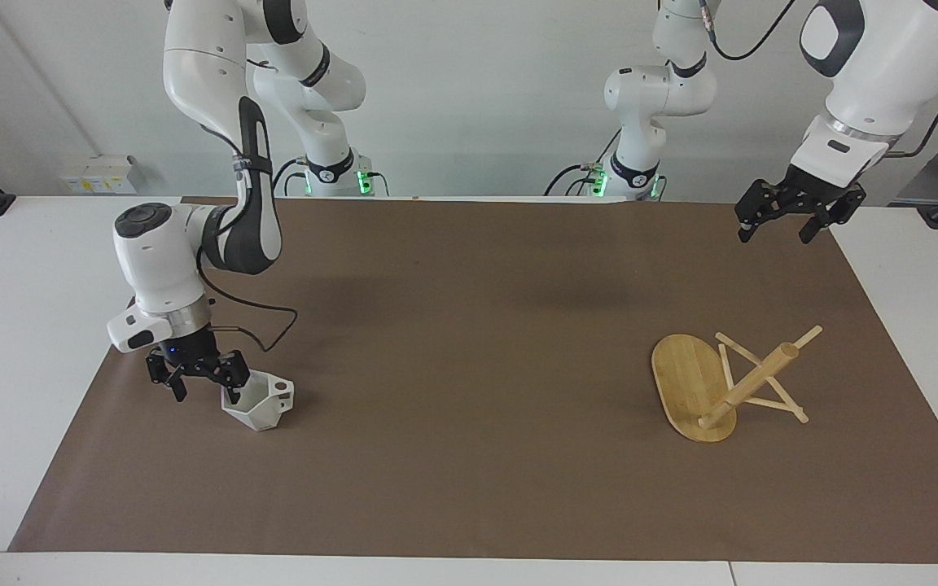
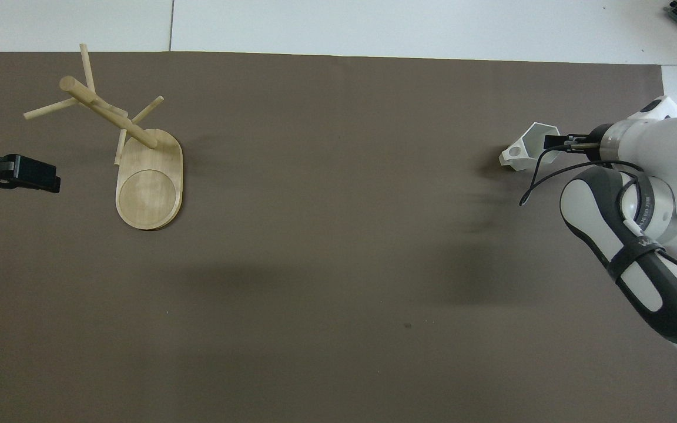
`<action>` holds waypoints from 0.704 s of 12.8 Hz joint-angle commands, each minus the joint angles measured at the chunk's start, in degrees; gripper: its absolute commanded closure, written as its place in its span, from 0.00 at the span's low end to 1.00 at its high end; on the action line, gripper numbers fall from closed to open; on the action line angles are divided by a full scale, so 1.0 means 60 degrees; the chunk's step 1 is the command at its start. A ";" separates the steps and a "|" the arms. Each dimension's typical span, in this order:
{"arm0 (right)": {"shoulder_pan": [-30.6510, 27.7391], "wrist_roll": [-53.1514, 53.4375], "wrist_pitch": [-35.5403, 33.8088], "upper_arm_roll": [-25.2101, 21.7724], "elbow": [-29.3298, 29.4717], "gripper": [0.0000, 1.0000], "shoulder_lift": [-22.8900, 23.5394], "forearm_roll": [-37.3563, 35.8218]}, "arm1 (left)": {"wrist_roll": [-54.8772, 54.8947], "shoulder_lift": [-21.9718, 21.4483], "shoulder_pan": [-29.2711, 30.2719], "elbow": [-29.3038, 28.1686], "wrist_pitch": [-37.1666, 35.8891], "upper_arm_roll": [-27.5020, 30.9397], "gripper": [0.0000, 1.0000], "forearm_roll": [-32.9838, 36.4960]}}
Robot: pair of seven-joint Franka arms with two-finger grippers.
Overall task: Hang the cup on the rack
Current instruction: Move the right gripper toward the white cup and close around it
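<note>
The white faceted cup (image 1: 261,404) rests tilted on the brown mat at the right arm's end, its handle toward the table's middle; it also shows in the overhead view (image 2: 525,151). My right gripper (image 1: 204,394) is low at the cup, open, with one finger inside the rim and the other outside the wall (image 2: 552,143). The bamboo rack (image 1: 717,387) stands upright at the left arm's end, its post and pegs rising from the oval base (image 2: 149,188). My left gripper (image 1: 774,233) (image 2: 44,176) waits open in the air over the mat's corner, apart from the rack.
The brown mat (image 1: 469,366) covers most of the white table (image 1: 21,325). A black cable loops from the right wrist down over the mat beside the cup.
</note>
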 commanded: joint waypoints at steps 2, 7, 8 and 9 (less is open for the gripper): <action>-0.0081 -0.0120 -0.0011 0.0279 0.0104 0.15 0.0073 -0.0095 | -0.0070 -0.0212 -0.0043 -0.0189 -0.0059 0.0076 0.00 -0.0050; -0.0081 -0.0120 -0.0011 0.0441 0.0104 0.31 0.0058 -0.0095 | -0.0071 -0.0212 -0.0043 -0.0189 -0.0059 0.0061 0.00 -0.0050; -0.0081 -0.0134 -0.0011 0.0441 0.0104 0.35 0.0058 -0.0095 | -0.0071 -0.0212 -0.0043 -0.0189 -0.0059 0.0076 0.00 -0.0050; -0.0081 -0.0135 -0.0011 0.0441 0.0104 0.40 0.0058 -0.0095 | -0.0085 -0.0212 -0.0043 -0.0189 -0.0059 0.0076 0.00 -0.0050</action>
